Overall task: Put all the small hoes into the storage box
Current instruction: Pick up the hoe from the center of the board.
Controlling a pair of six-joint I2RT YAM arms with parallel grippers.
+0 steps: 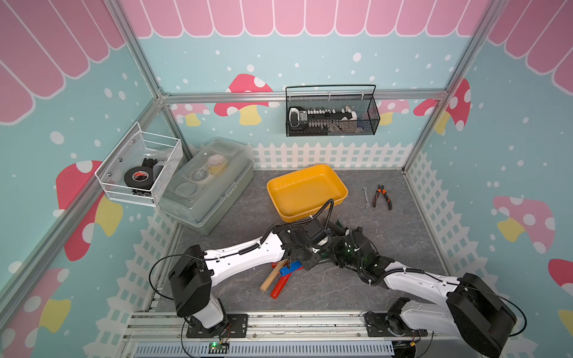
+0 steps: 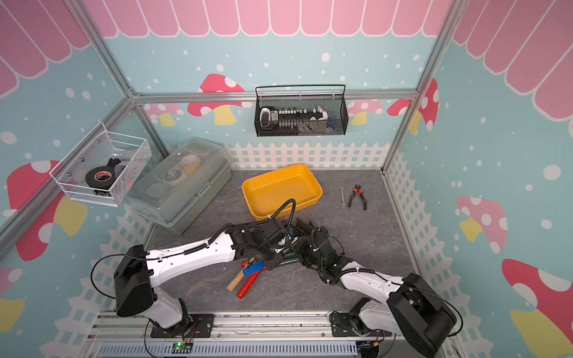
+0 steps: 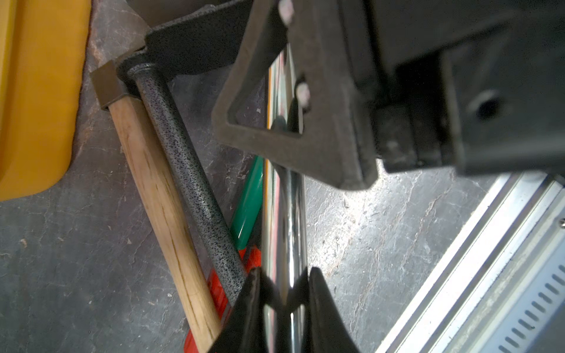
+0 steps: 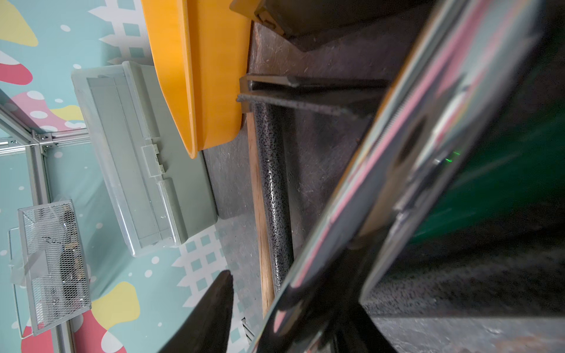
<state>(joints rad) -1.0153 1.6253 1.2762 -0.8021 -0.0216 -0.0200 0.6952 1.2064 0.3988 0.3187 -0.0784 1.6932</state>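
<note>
The storage box (image 1: 305,190) (image 2: 280,189) is a shallow yellow tray at mid-table, with nothing in it. The small hoe (image 3: 183,159) (image 4: 273,183) has a speckled dark handle and a black flat head. It lies in a tool pile with its head by the tray's near wall (image 3: 39,91). My left gripper (image 3: 282,275) is shut on a shiny chrome shaft (image 3: 290,214) beside the hoe's handle. My right gripper (image 4: 269,293) stands open around that same shaft (image 4: 382,171), with a gap beside one of its fingers. No gripper holds the hoe.
A wooden handle (image 3: 159,189), a green handle (image 3: 249,198), a blue handle (image 1: 290,268) and a red handle (image 1: 279,286) lie in the pile. A grey lidded box (image 1: 207,186) and a white mesh basket (image 1: 139,167) stand left. A wrench (image 1: 366,198) and pliers (image 1: 382,196) lie right.
</note>
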